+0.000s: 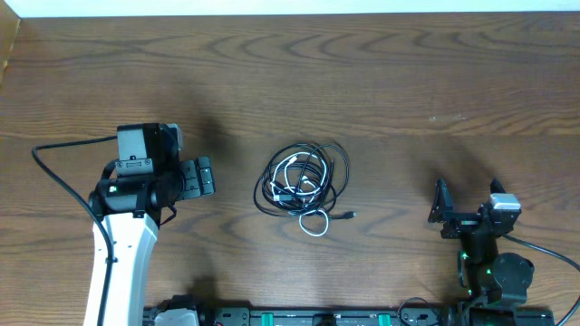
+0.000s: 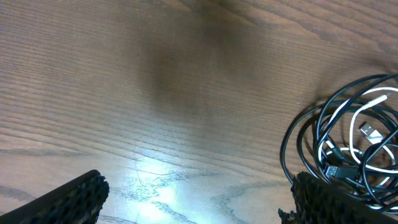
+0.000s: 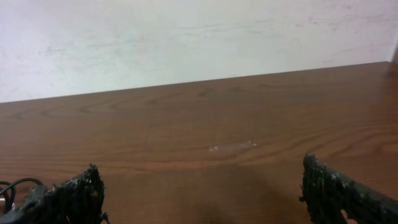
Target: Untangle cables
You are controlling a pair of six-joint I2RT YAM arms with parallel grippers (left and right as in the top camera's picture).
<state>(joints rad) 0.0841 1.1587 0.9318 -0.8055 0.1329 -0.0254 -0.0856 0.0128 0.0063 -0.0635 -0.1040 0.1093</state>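
Left wrist view crops the cables point(image 2: 348, 143), partly behind spread left fingers point(image 2: 320, 202); right fingers point(image 3: 62, 199) spread too.

Cables point(image 2: 329, 163) cut off at right edge

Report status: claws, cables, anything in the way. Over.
Left claw open, empty, short of the pile. Right claw open, empty, further off. Cables tangled in one pile, not gripped. Nothing seen blocking either approach.

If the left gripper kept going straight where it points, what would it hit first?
Probably the bare table: the left gripper aims at wood, with the cables off to its right. Depth is unclear.
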